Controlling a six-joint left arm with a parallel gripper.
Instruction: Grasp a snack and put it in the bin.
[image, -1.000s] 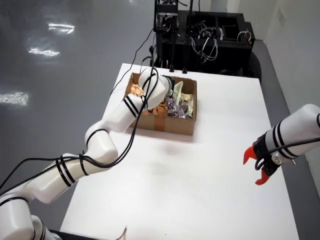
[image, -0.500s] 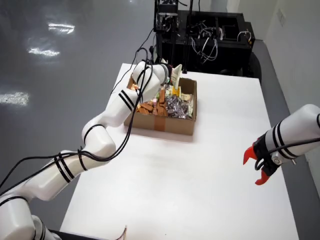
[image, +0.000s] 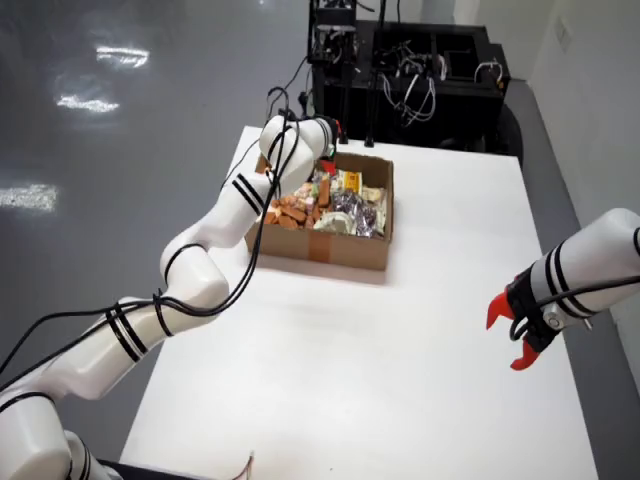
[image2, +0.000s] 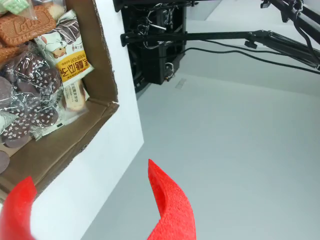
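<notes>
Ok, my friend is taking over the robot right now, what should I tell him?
Gripper: open, empty, up beside a corner of the box, over the table edge.
Snacks: piled in the box.
Second arm: off to the right in the overhead view.
Done: nothing in hand; no snack shows outside the box.
Left: find a loose snack, if any, and bin it.

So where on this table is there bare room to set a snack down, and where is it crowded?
The white table is bare in front of the cardboard box and between it and the still arm's red gripper. The strip to the box's right, toward the table edge, is open too. The box itself is packed with snacks; the working gripper hangs open, empty, past its corner.
</notes>
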